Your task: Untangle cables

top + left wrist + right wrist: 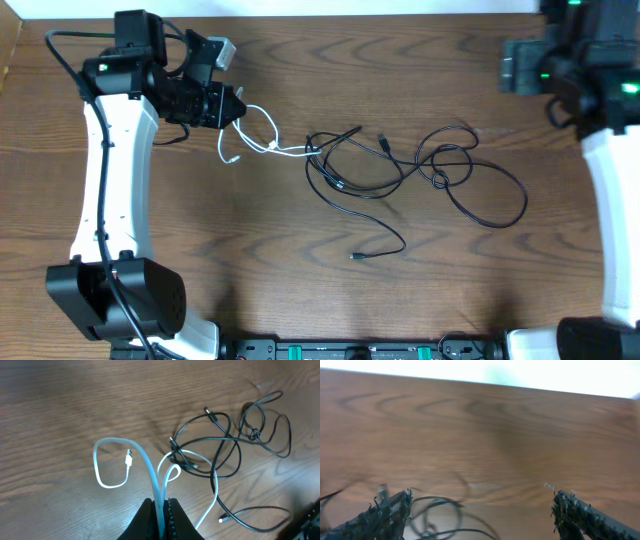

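**White cable pinched, black tangle beyond**

The left gripper (161,516) pinched the white cable (149,467), which looped toward 10 o'clock. Beyond, at 1 o'clock, the black cables (255,435) lay knotted. The right gripper (481,497) hung farthest, fingers spread wide.

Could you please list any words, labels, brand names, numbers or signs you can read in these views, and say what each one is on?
None can be read in any view.
The white cable, the black cables and the table carry no lettering.
The dark unit at the bottom edge of the overhead view shows green marks that are too small to read.
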Robot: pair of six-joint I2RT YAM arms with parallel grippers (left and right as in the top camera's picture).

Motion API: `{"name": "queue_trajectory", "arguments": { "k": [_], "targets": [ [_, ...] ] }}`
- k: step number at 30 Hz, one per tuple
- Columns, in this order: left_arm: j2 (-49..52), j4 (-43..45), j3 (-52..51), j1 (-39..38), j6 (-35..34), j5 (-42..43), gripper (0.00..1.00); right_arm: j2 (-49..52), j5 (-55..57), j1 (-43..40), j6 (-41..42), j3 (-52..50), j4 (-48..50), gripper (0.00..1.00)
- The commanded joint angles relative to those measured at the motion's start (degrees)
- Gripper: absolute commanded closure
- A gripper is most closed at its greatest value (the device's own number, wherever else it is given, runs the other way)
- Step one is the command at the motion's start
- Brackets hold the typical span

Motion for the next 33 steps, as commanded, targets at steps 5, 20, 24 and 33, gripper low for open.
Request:
{"name": "queue_trajectory", "arguments": {
  "k": [5, 20, 24, 33],
  "targets": [
    [-0.04, -0.46, 1.27, -3.37, 0.04, 1.53, 0.92, 7.04, -2.62, 10.97, -0.09, 1.2, -0.04, 0.16],
    [-7.3, -0.44, 1.27, -5.14, 0.37, 4.15, 0.92, 11.08, -4.81, 24.41, 1.07, 1.2, -0.22, 0.2],
    [-9.16, -0.44, 1.27, -5.14, 0.37, 4.46, 0.92, 12.5, -4.72, 26.88, 1.88, 1.18, -1.05, 0.2],
    [-12.07, -0.46, 1.27, -5.14, 0.37, 4.46, 0.92, 15.06, -4.76, 30.36, 2.54, 0.81, -2.93, 0.25]
  ]
}}
